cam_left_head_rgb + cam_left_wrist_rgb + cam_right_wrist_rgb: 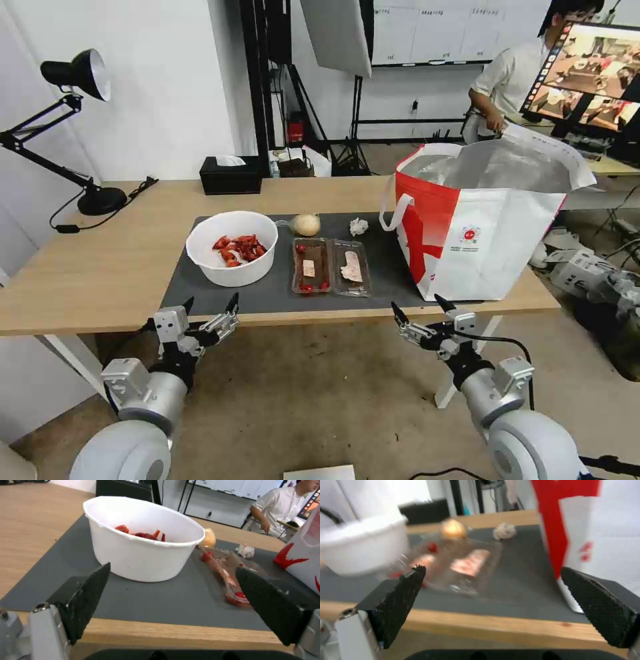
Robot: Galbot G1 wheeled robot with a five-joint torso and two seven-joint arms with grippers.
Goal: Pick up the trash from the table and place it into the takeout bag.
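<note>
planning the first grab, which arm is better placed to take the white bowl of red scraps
Left, probably. The left gripper hangs open at the table's near edge, facing the white bowl. The right gripper, also open, sits near the takeout bag, farther from the bowl.

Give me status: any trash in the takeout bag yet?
Nothing bagged, by what shows. White round bowl of red shellfish scraps, clear hinged plastic tray, beige wrapped lump and crumpled white tissue all sit on the grey mat. Left gripper and right gripper hover open, empty. Everything's left.
</note>
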